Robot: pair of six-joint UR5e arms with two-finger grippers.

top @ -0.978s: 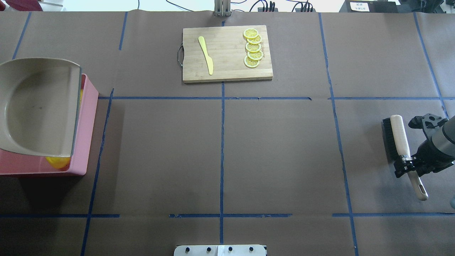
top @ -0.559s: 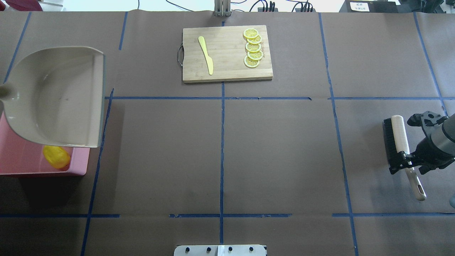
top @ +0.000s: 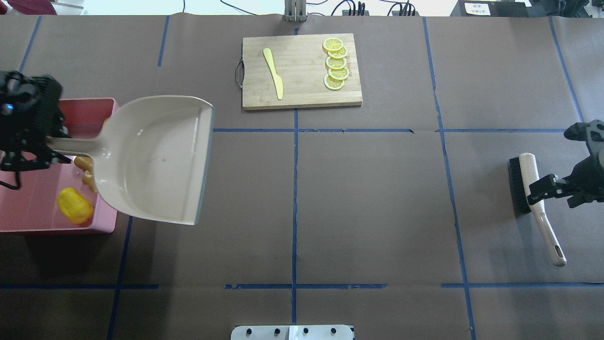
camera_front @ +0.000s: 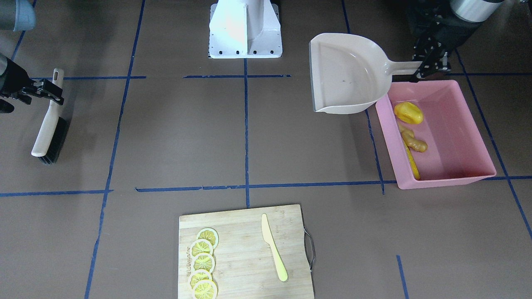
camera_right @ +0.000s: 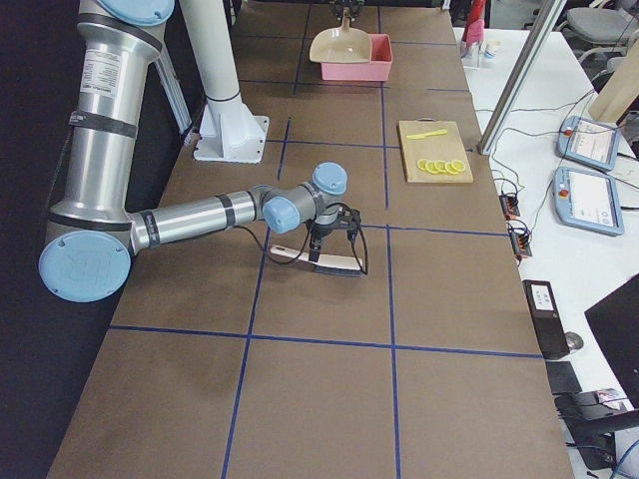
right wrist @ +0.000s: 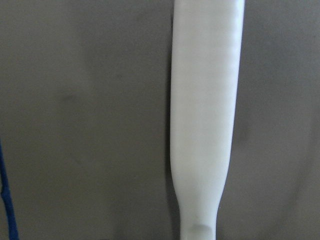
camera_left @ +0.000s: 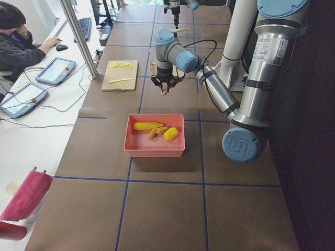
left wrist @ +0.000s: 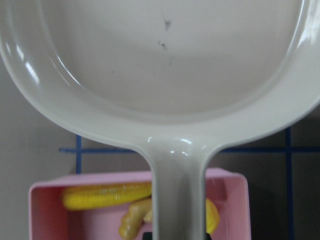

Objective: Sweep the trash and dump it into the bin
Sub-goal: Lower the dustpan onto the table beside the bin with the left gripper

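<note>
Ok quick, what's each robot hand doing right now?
Left gripper: shut on the dustpan handle, over the bin.
Right gripper: at the brush handle; open.

Table [top: 377, 198]: bin [top: 28, 222], cutting board [top: 302, 89], brush [top: 533, 189].

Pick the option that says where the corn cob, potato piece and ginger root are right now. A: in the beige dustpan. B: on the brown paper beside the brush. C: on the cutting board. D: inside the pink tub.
D: the corn cob, the potato piece and the ginger root all lie inside the pink tub, while the dustpan held by the left gripper is empty.
</note>
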